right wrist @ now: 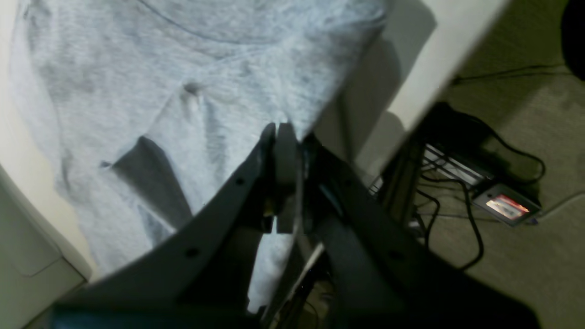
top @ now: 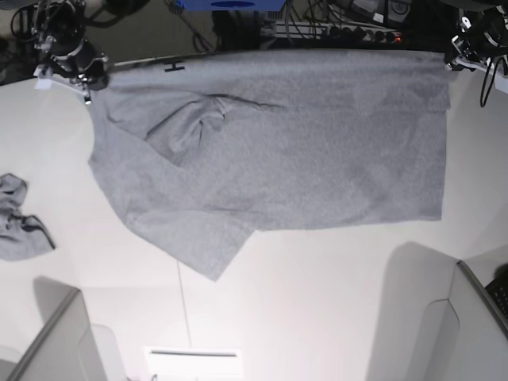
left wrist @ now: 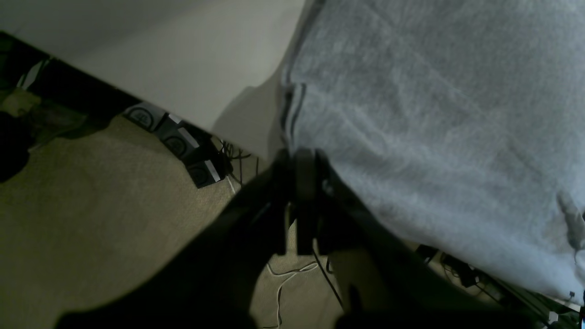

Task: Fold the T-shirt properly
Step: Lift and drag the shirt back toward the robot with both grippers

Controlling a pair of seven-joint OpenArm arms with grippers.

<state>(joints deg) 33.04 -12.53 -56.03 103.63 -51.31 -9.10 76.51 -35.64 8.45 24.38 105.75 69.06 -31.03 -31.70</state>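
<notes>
Grey T-shirt [top: 317, 159] is held up over white table [top: 317, 302], small cloth [top: 20, 218] apart.

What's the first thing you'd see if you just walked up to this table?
A big grey T-shirt held up over the white table, stretched along the far edge. The right pincer pinches one far corner and the left pincer the other. A small crumpled grey cloth lies off at the side near the right pincer.

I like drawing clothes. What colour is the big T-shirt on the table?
The T-shirt is plain heather grey. It shows best in the base view.
</notes>
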